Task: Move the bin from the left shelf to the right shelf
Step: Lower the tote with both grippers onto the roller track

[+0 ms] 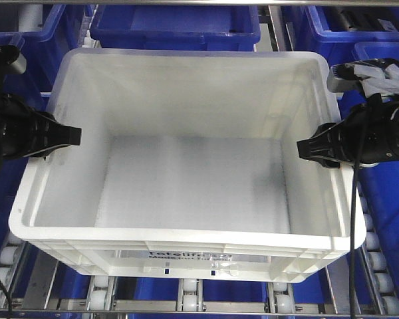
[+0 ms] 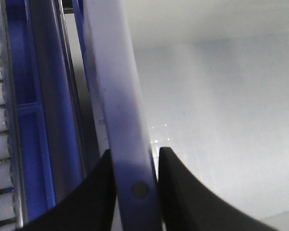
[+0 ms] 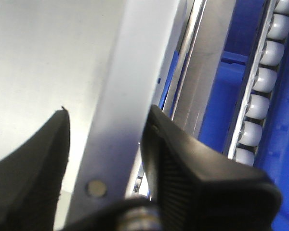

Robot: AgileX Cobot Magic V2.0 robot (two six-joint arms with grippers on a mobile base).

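White translucent bin (image 1: 186, 179) on roller shelf (image 1: 189, 299).
Left pincer (image 2: 135, 166) clamps its left rim; right pincer (image 3: 106, 139) straddles right rim, grip uncertain.

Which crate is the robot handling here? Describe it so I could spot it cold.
On the roller shelf, among dark blue crates, sits the bin at centre. The left gripper and right gripper straddle its side rims. It alone is white and translucent, with black print on its front.
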